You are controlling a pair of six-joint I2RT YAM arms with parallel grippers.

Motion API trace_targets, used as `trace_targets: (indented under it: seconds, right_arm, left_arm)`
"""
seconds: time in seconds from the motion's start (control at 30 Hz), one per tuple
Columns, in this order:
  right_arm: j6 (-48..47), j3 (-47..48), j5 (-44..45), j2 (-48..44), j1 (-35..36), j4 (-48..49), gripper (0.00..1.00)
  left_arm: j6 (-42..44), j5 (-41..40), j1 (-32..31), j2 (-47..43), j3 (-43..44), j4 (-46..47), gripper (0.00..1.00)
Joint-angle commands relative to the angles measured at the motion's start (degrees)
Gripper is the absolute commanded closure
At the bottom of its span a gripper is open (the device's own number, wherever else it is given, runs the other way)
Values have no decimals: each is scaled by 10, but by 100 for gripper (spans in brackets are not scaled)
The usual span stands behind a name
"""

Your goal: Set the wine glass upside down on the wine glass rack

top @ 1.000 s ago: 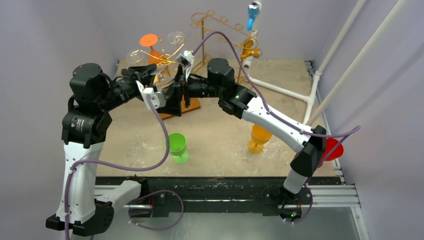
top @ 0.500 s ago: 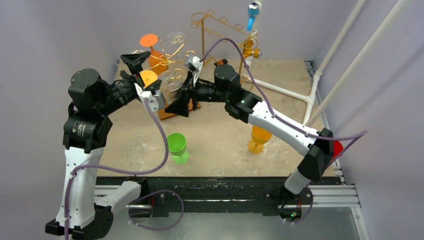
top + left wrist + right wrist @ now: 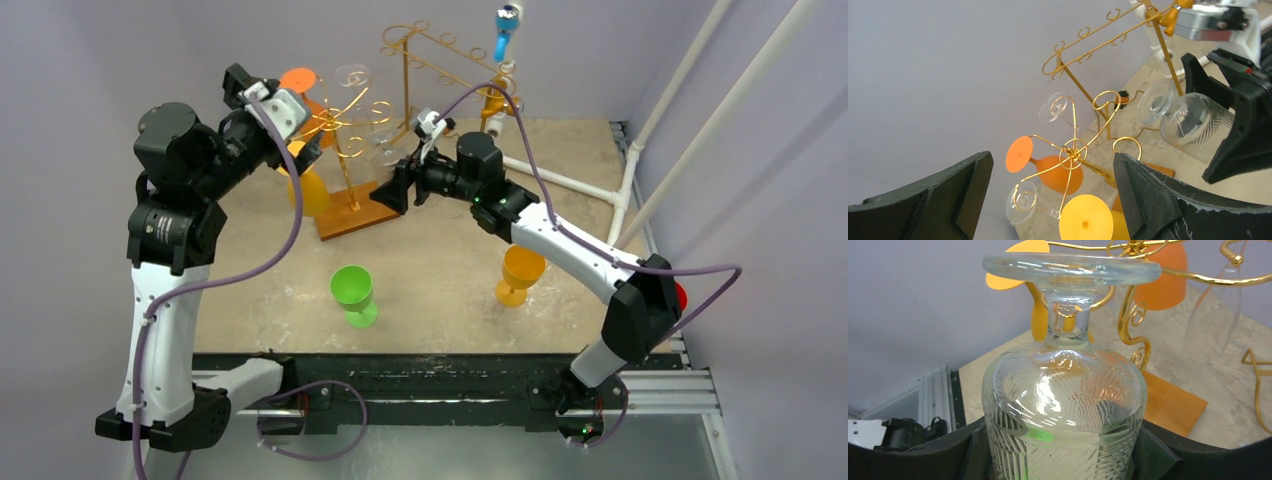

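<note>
While the left gripper gapes, the right gripper clamps the wine glass.

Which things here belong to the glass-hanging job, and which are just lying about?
In the job: clear ribbed glass, right gripper holding it foot-up, wine glass rack.
Lying about: green glass, standing orange glass, second gold rack at the back.

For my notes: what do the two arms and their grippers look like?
Both the left arm and right arm have white link shells and black joint housings. A purple cable loops along each. The left gripper and right gripper have matte black wedge-shaped fingers.
</note>
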Motion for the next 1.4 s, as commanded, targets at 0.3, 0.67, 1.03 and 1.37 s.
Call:
trace_targets:
  seconds: [0.3, 0.67, 1.03, 1.37]
  right_arm:
    - [-75, 70, 25, 66, -26, 93, 61]
    - [-73, 116, 16, 135, -26, 127, 62]
    - [1, 128, 17, 174, -27, 194, 65]
    - [37, 90, 10, 174, -12, 270, 67]
  left_arm:
    - [-149, -81, 0, 48, 102, -68, 0]
    - [-160, -77, 0, 67, 115, -78, 0]
    - [-134, -81, 0, 53, 86, -72, 0]
    - [-89, -110, 0, 50, 39, -71, 1]
